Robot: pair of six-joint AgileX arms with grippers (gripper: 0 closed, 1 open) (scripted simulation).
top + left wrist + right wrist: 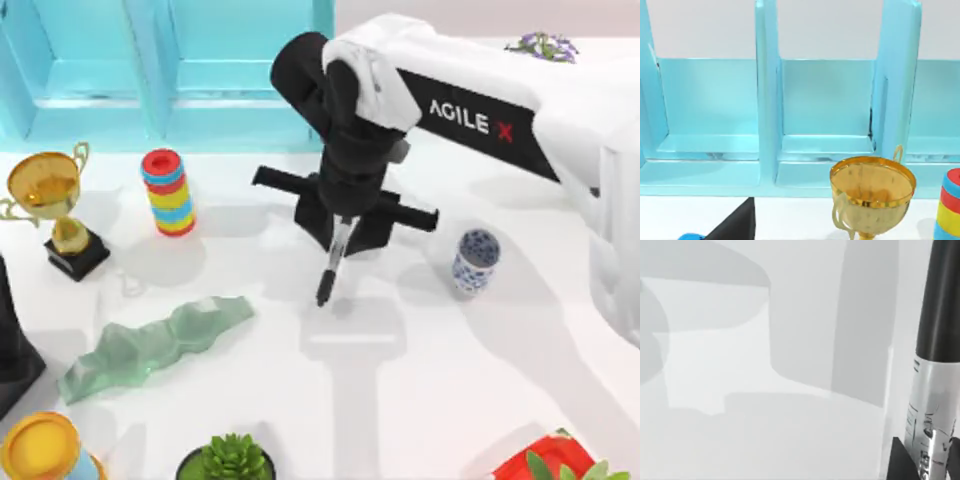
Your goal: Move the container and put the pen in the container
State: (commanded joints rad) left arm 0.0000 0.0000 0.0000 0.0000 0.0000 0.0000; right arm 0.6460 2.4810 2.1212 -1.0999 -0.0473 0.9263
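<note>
1. My right gripper (341, 228) hangs over the middle of the white table (420, 400), its fingers pressed onto the pen (333, 262), which points down out of the claw, its tip towards the near edge of the table in the top view.
2. From my right wrist, the pen (935, 365) shows a black barrel with a pale grey label band nearest the claw, and white table lies beyond it, crossed by grey shadows.
3. The container (475, 260), a small white cup with a blue floral pattern, stands upright on the table to the right of my right gripper, near it but apart from it and the pen.
4. Along the near edge of the table, from left to right, sit a yellow-rimmed cup (42, 447), a green succulent in a dark pot (230, 460) and a red thing with leaves (545, 462).
5. A pale green jagged slab (150, 345) lies on the left half of the table.
6. Farther back on the left stand a gold trophy (50, 205) on a black base and a stack of coloured rings (168, 192).
7. My left wrist looks at the trophy (872, 192) and the ring stack (950, 205), with a light blue shelf (765, 100) behind them, which also runs along the far side of the table; whether my left claw is spread or closed I cannot tell.
</note>
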